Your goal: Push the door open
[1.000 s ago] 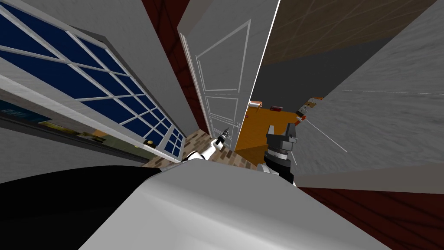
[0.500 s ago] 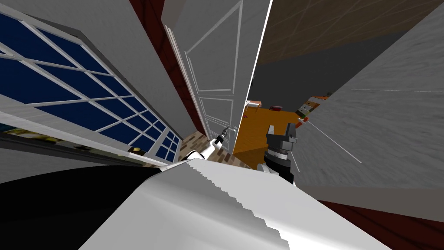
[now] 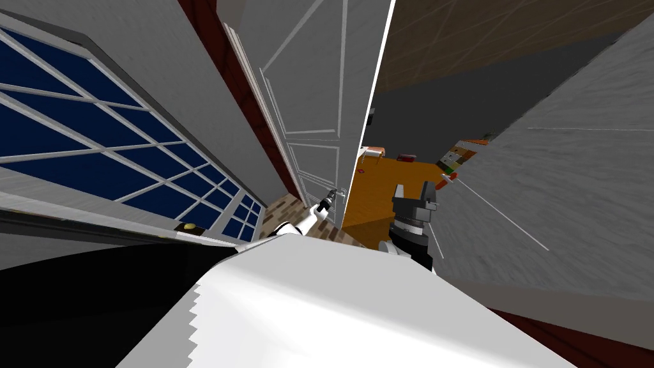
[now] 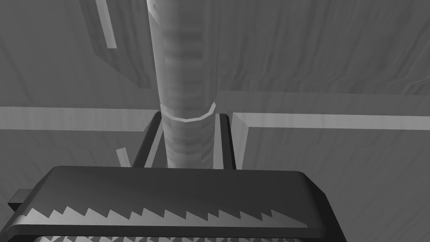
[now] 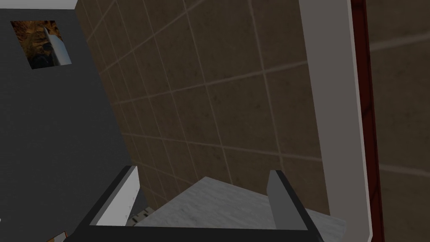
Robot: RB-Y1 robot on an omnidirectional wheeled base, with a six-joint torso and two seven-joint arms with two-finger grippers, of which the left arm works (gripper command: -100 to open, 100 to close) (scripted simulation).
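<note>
The white panelled door stands in the upper middle of the head view, and its free edge is a bright line running down toward the centre. The door is ajar: to the right of that edge an orange floor shows through the gap. The left pincer appears small, just left of the centre, at the lower part of the door, where the light grey cylindrical door handle sits. In the left wrist view this pincer is clenched on the handle: its two fingers press the sides of the round bar, and the panelled face of the door lies close behind. The right pincer is held up just right of the centre, apart from the door and near the grey wall on the right side. In the right wrist view its blades stand wide apart, released, with nothing between them. A large window with dark blue panes and white bars is at the left of the head view.
</note>
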